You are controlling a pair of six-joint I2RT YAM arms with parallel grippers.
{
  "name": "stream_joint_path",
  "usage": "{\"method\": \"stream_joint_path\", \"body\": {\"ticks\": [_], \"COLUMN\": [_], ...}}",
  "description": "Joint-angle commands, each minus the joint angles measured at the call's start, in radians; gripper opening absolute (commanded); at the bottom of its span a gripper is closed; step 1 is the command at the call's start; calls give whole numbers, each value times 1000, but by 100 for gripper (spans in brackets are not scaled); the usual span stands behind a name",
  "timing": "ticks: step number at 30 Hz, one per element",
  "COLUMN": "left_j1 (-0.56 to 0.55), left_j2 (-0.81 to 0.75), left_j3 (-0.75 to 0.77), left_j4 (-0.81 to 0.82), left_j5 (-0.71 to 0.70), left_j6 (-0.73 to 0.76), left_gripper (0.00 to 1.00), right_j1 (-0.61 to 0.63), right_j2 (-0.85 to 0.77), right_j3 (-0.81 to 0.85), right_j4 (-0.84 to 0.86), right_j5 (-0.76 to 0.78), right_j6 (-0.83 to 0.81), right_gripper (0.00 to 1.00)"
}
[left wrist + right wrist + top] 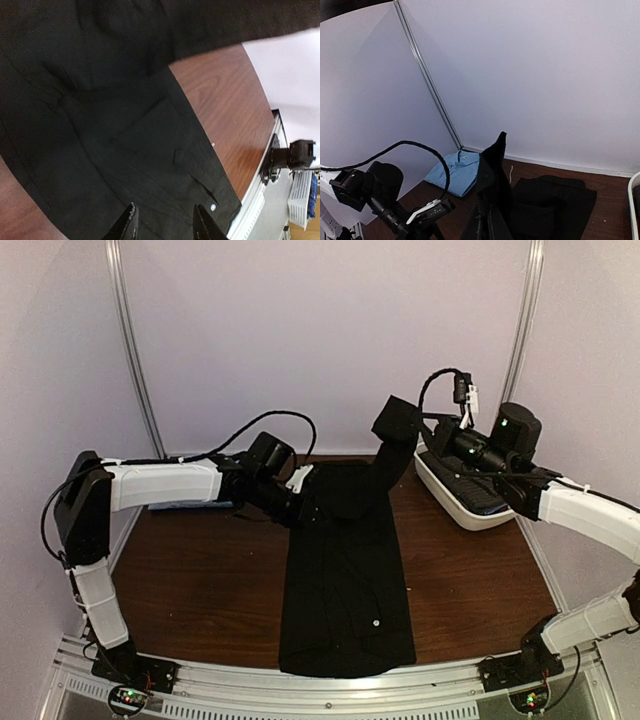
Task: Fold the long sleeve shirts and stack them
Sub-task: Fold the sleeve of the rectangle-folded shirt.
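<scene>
A folded light blue cloth collared shirt (457, 172) is lying on the reddish-brown wood-grain table (200, 580) behind the left gripper (292, 502). In the top view the left arm is hiding most of it.

The left gripper's two dark tapered fingers (128, 225) are standing apart with nothing between them, hovering just above a soft black cloth button-up shirt (345, 580). This shirt is lying flat and faintly creased. It is a long narrow shape, and its long axis is running from the table edge by the arm bases toward the back wall. A small pale button (213, 206) is showing just beside the right-hand finger.

The right gripper (420, 437) is clamping tightly on the shirt's sleeve (398, 430), which is hanging raised off the table. In the wrist view the cloth is covering the fingertips.

A white oval plastic tub (470, 518) is sitting just under the right gripper, and its dark contents are hard to make out.
</scene>
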Motion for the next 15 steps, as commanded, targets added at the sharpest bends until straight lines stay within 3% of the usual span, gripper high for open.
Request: {"method": "stream_joint_path", "body": {"ticks": [1, 15], "left_j1": [39, 67], "left_j2": [140, 530], "left_j3": [89, 469], "left_j4": [130, 184], "left_j5": [-43, -90], "left_j6": [-44, -136], "left_gripper": [37, 32], "right_j1": [-5, 29], "right_j2": [-21, -19], "right_j3": [-48, -20], "right_j4": [109, 171], "right_j5": [-157, -345], "right_j6": [78, 160], "right_gripper": [5, 6]}}
